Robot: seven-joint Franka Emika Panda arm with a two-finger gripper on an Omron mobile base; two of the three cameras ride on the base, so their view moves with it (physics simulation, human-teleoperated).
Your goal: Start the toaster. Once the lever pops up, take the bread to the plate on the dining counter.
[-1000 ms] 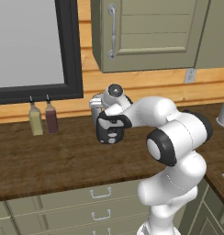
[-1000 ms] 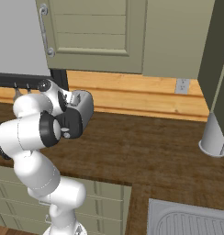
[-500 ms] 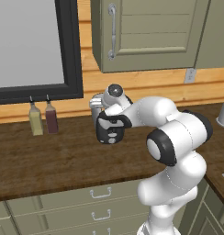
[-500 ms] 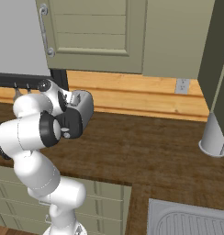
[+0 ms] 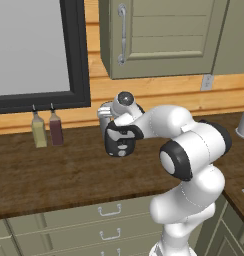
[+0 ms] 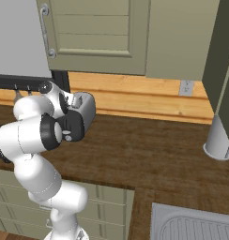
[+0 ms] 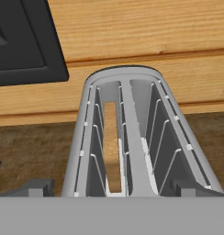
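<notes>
The toaster (image 7: 132, 137) has shiny silver sides and two slots on top, and stands on the dark wooden counter against the wood-panelled wall. The bread (image 7: 111, 147), a tan slice, sits down in its left slot. My gripper (image 7: 111, 187) hovers just above the near end of the toaster, open, one fingertip (image 7: 36, 186) on each side and nothing held. From the base views the white hand (image 5: 118, 142) covers part of the toaster (image 5: 105, 113), whose silver side (image 6: 87, 108) shows behind it. The plate and the dining counter are out of view.
Two slim bottles (image 5: 39, 131) (image 5: 56, 128) stand left of the toaster under a black-framed window (image 5: 76, 55). Olive wall cabinets (image 5: 159, 35) hang overhead. A pale cylinder (image 6: 219, 140) stands at the far right, and a sink (image 6: 196, 225) lies at the near right.
</notes>
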